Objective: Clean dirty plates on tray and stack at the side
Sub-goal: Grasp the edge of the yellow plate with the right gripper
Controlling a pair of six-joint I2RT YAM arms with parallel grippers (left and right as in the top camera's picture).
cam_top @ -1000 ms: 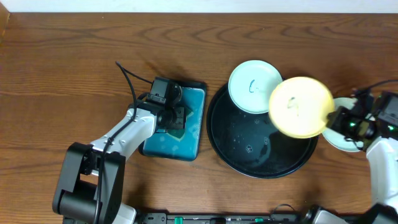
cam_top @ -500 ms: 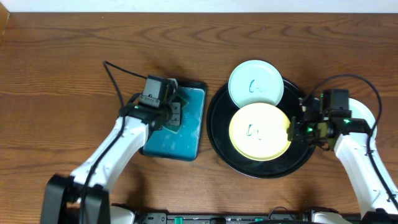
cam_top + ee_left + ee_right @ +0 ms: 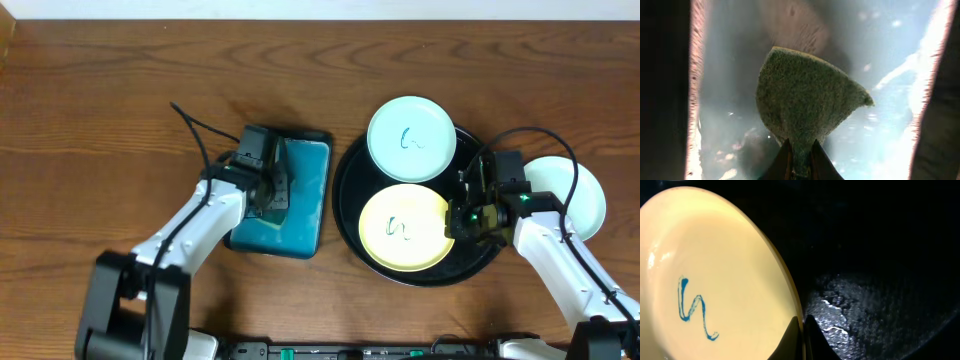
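The yellow plate (image 3: 404, 229) with a blue squiggle lies low on the black tray (image 3: 358, 190). My right gripper (image 3: 458, 217) is shut on its right rim; the right wrist view shows the plate (image 3: 705, 270) pinched between the fingers (image 3: 802, 325) over the wet tray (image 3: 880, 280). A mint-white plate (image 3: 411, 138) with a squiggle sits at the tray's back edge. Another mint-white plate (image 3: 580, 195) lies on the wood right of the tray. My left gripper (image 3: 272, 190) is shut on a green sponge (image 3: 807, 95) over the teal tray (image 3: 305, 190).
The teal rectangular tray (image 3: 890, 80) holds water and stands left of the black tray. Bare wood tabletop (image 3: 100, 120) spreads to the left and back. The left arm's cable (image 3: 200, 125) loops above the table.
My right gripper has lowered the yellow plate from a raised tilt over the tray's right side down onto the tray, moving left and toward me. The left gripper has shifted slightly over the teal tray.
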